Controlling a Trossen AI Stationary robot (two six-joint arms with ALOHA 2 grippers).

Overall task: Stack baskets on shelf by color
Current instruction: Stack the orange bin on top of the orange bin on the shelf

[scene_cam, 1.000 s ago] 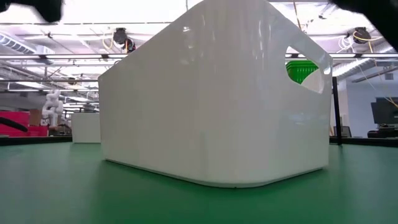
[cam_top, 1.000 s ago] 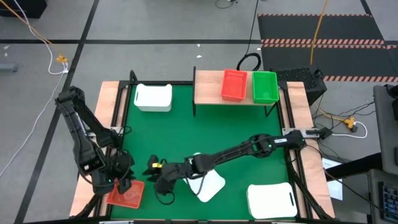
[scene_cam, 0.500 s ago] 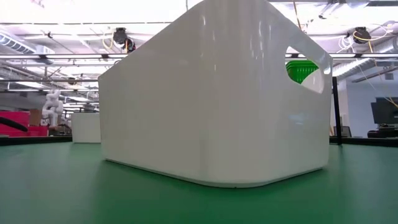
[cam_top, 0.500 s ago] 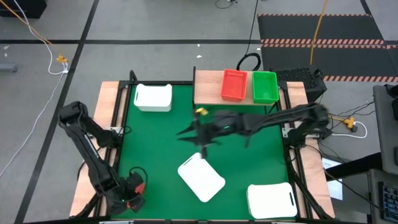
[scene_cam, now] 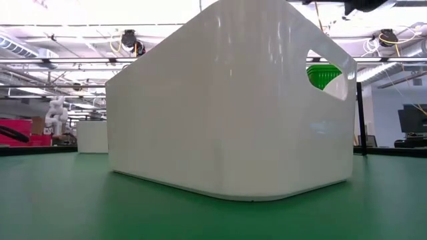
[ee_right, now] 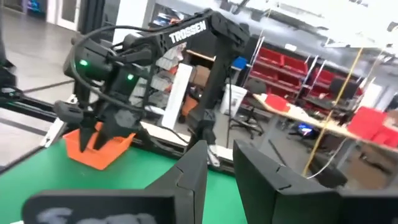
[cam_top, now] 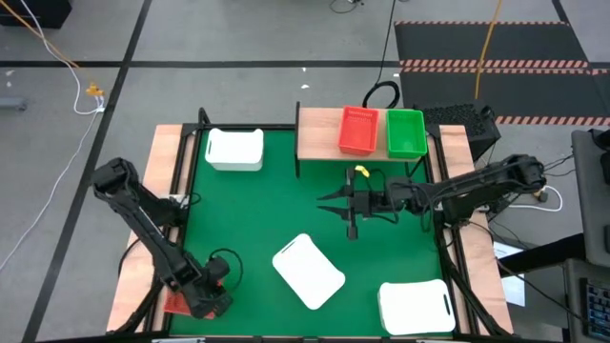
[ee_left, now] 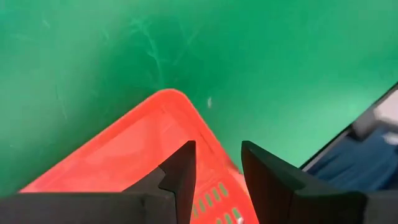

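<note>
Left gripper (cam_top: pixel 202 297) sits low at the near left corner of the green table (cam_top: pixel 257 219), right at the table's edge, its fingers (ee_left: pixel 180 177) part open above the rim of an orange-red basket (cam_top: pixel 181 301). In the left wrist view that basket (ee_left: pixel 134 162) is a smooth, translucent orange-red tray with a rounded corner and slotted wall, bare green mat beyond it.

Right gripper (cam_top: pixel 345 207) hangs in mid-air above the table's far right part, just in front of the shelf (cam_top: pixel 319 138), fingers (ee_right: pixel 193 174) a narrow gap apart with nothing between them.

On the shelf's right side stand a second orange-red basket (cam_top: pixel 359 131) and a green basket (cam_top: pixel 406 132) side by side; its left side shows bare wood. A white basket (cam_top: pixel 234 149) sits at the far left corner of the table, another white one (cam_top: pixel 308 271) lies turned at an angle near the middle front, and a third (cam_top: pixel 416 307) rests at the near right corner. Between them lies wide open green surface.
</note>
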